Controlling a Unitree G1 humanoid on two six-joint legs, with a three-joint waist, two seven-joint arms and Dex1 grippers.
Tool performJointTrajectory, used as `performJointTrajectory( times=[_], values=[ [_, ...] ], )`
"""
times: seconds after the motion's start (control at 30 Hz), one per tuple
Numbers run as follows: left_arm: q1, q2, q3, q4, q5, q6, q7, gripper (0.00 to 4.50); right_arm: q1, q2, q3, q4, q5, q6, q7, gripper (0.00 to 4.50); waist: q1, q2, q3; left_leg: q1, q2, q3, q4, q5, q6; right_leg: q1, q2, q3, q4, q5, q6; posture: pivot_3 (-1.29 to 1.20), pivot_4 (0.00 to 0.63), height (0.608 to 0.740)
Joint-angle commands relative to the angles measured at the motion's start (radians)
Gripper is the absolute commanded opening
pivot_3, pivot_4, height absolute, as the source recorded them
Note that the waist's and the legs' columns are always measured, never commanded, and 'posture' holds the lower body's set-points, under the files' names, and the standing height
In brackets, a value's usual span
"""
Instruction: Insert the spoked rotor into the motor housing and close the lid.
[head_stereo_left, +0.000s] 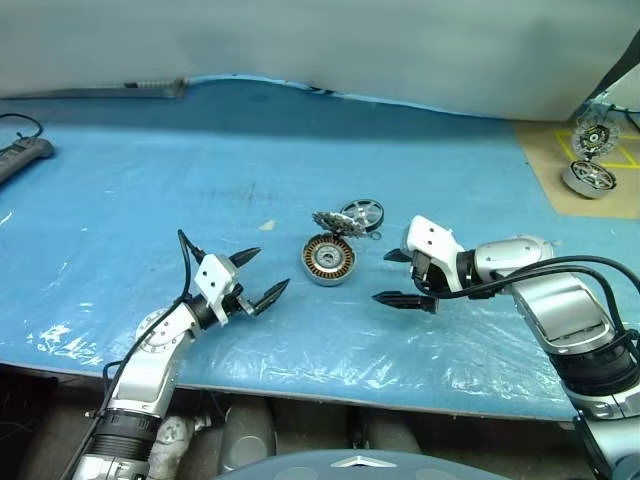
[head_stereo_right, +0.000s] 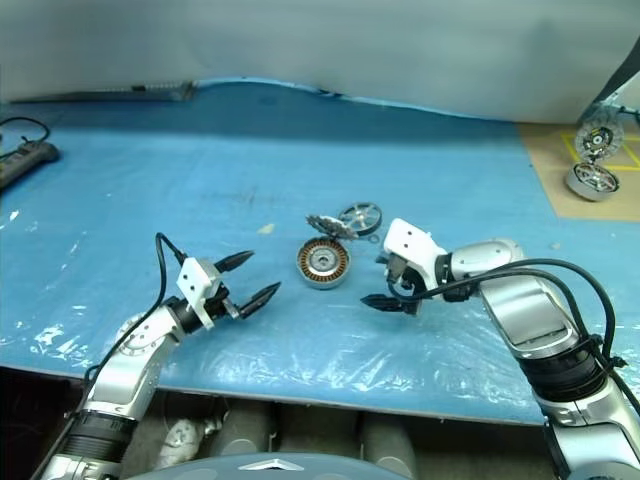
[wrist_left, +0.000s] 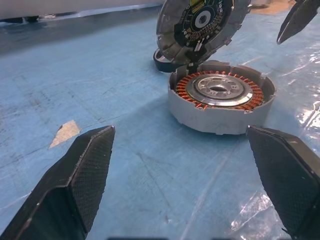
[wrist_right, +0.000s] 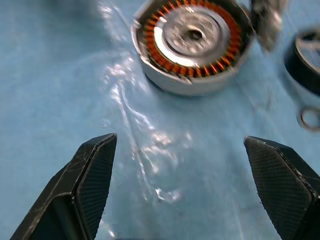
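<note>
The motor housing lies on the blue sheet with its copper windings showing around a silver centre. Its lid stands hinged open at the far rim, dark inner face towards me. Just behind and right of the lid, the spoked rotor lies flat on the sheet, with a tiny washer ring beside it. My left gripper hovers open left of the housing and points at it. On the housing's right, my right gripper is open, empty and angled down.
A brown board at the far right carries other motor parts. A power strip lies at the far left. The table's front edge runs just below both arms. A wrinkled clear film covers the sheet near the housing.
</note>
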Motion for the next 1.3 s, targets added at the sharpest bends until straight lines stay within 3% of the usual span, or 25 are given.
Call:
performJointTrajectory(
  times=[0.03, 0.2, 0.33, 0.7, 0.8, 1.1, 1.3],
  values=[
    [-0.018, 0.008, -0.002, -0.029, -0.012, 0.003, -0.012, 4.50, 0.006, 0.131, -0.065, 0.142, -0.031, -0.101, -0.215, 4.34, -0.004, 0.000, 0.000, 0.000, 0.000, 0.000, 0.001, 0.000, 0.000, 0.000, 0.000, 0.000, 0.001, 0.000, 0.000, 0.00, 0.150, 0.740],
    [-0.020, 0.008, -0.010, -0.042, -0.016, 0.016, -0.016, 4.50, -0.001, 0.323, -0.108, 0.348, -0.060, -0.243, -0.455, 4.34, -0.015, 0.000, 0.000, -0.003, -0.001, 0.001, 0.003, 0.000, 0.000, -0.002, -0.001, 0.000, 0.003, -0.002, -0.004, 0.00, 0.150, 0.740],
    [-0.021, 0.008, -0.012, -0.038, -0.011, 0.013, -0.017, 4.50, -0.017, 0.403, -0.122, 0.485, -0.080, -0.360, -0.574, 4.34, -0.018, 0.000, 0.000, -0.005, -0.001, 0.001, 0.004, 0.000, 0.000, -0.003, -0.001, -0.001, 0.003, -0.001, -0.003, 0.00, 0.150, 0.740],
    [-0.025, -0.026, -0.033, 0.003, 0.008, -0.026, -0.011, 4.50, -0.028, 0.487, -0.110, 0.667, -0.086, -0.502, -0.660, 4.34, -0.020, 0.000, 0.000, 0.001, -0.001, 0.000, 0.006, 0.000, 0.000, 0.002, -0.001, 0.000, 0.004, -0.002, -0.004, 0.00, 0.150, 0.740],
    [-0.027, -0.034, -0.034, 0.005, 0.008, -0.026, -0.007, 4.50, -0.025, 0.500, -0.106, 0.698, -0.087, -0.520, -0.671, 3.75, -0.022, 0.000, 0.000, 0.001, -0.001, 0.000, 0.005, 0.000, 0.000, 0.002, -0.001, 0.000, 0.004, -0.002, -0.004, 0.00, 0.150, 0.740],
    [-0.024, -0.038, -0.034, 0.005, 0.009, -0.027, -0.001, 4.50, -0.018, 0.496, -0.095, 0.731, -0.094, -0.538, -0.666, 0.67, -0.021, -0.001, -0.001, 0.001, -0.001, 0.000, 0.005, 0.000, 0.000, 0.003, -0.001, 0.000, 0.002, -0.002, -0.004, 0.00, 0.150, 0.740],
    [-0.016, -0.035, -0.031, 0.010, 0.011, -0.039, -0.001, 4.50, 0.097, 0.386, -0.068, 0.493, -0.060, -0.439, -0.537, 0.56, -0.009, -0.001, -0.001, 0.001, -0.001, 0.000, 0.001, 0.000, 0.000, 0.004, -0.001, -0.001, -0.005, -0.002, -0.003, 0.00, 0.150, 0.740]
  ],
)
